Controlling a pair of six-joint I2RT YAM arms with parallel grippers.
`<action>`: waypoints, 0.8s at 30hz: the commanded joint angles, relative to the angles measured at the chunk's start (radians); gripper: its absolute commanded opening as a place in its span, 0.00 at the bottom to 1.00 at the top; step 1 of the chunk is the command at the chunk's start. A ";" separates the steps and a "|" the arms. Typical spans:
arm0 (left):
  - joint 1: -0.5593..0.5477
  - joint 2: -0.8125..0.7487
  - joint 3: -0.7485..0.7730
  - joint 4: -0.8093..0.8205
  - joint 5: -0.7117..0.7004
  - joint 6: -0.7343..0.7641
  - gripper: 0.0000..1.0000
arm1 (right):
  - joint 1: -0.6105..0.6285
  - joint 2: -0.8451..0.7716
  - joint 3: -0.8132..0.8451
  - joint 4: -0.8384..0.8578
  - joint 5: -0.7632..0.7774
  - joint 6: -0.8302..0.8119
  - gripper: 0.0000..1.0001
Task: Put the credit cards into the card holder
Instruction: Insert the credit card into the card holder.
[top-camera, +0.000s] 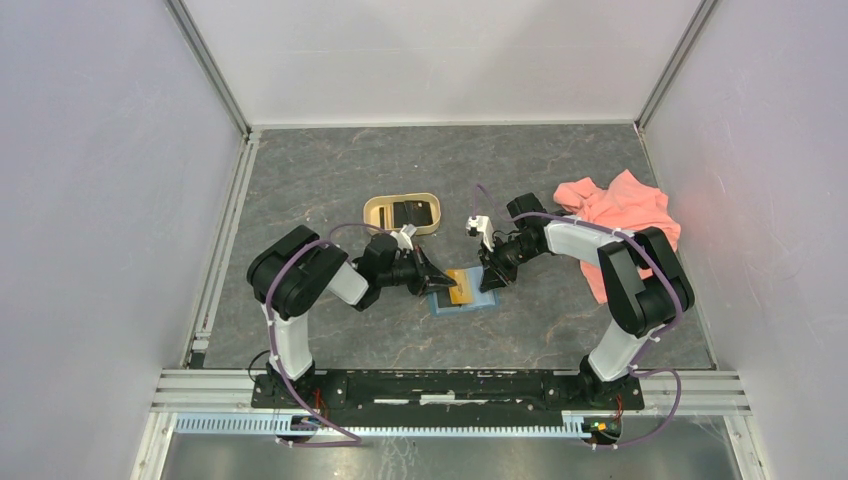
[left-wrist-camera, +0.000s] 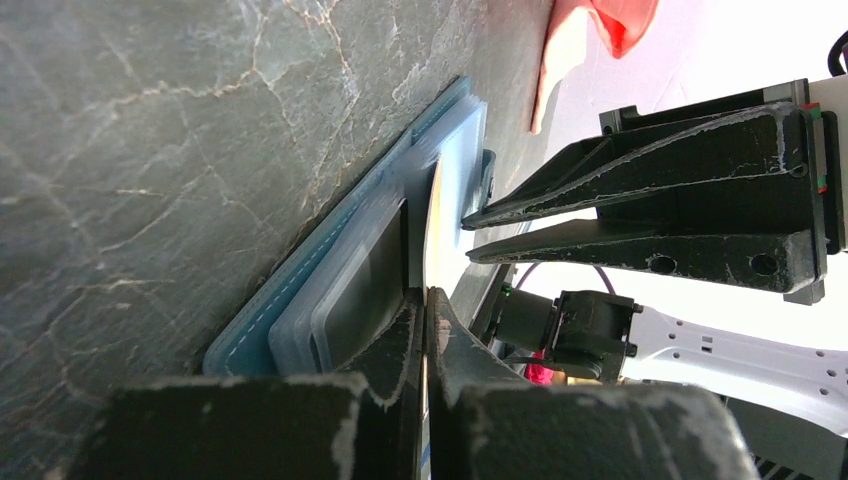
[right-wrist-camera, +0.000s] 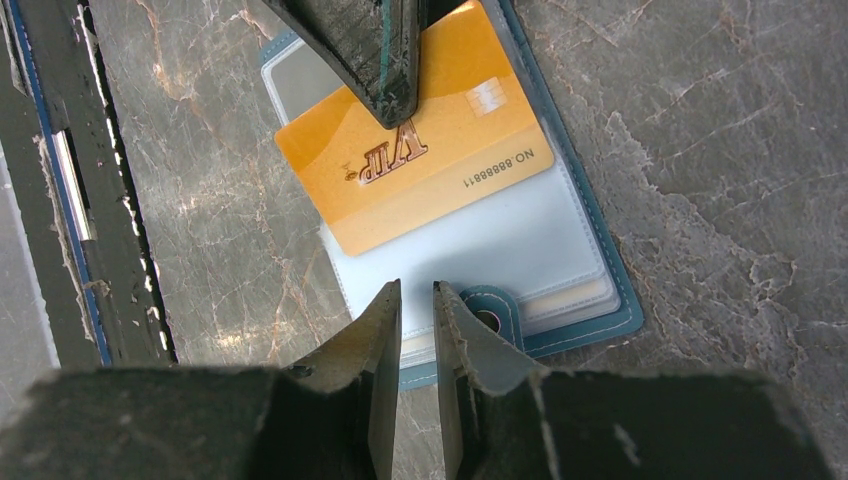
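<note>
Grey marbled worktop (top-camera: 330, 180), white walls (top-camera: 100, 200). Nearest the arm bases, one teal card holder (right-wrist-camera: 575, 270) lies open and flat between both arms. On it is one yellow card (right-wrist-camera: 450, 175), face up, long axis slightly askew to the holder's edges. Left gripper (top-camera: 441, 283): fingers clamped on the card's edge. Right gripper (right-wrist-camera: 417, 300): fingers narrowly apart, empty, by the snap tab (right-wrist-camera: 487, 320). Beyond: one tan tray (top-camera: 372, 213) holding dark cards (top-camera: 407, 213), count unclear. Far right: one pink cloth (top-camera: 620, 215).
</note>
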 joint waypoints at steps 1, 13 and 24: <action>-0.011 0.006 0.021 -0.012 -0.035 0.042 0.02 | 0.006 0.017 0.013 -0.015 0.063 -0.018 0.24; -0.058 0.031 0.013 0.038 -0.074 -0.001 0.02 | 0.007 -0.018 0.010 -0.014 -0.003 -0.025 0.27; -0.072 0.034 0.029 0.000 -0.088 0.006 0.11 | 0.007 -0.038 -0.004 0.006 -0.190 -0.024 0.29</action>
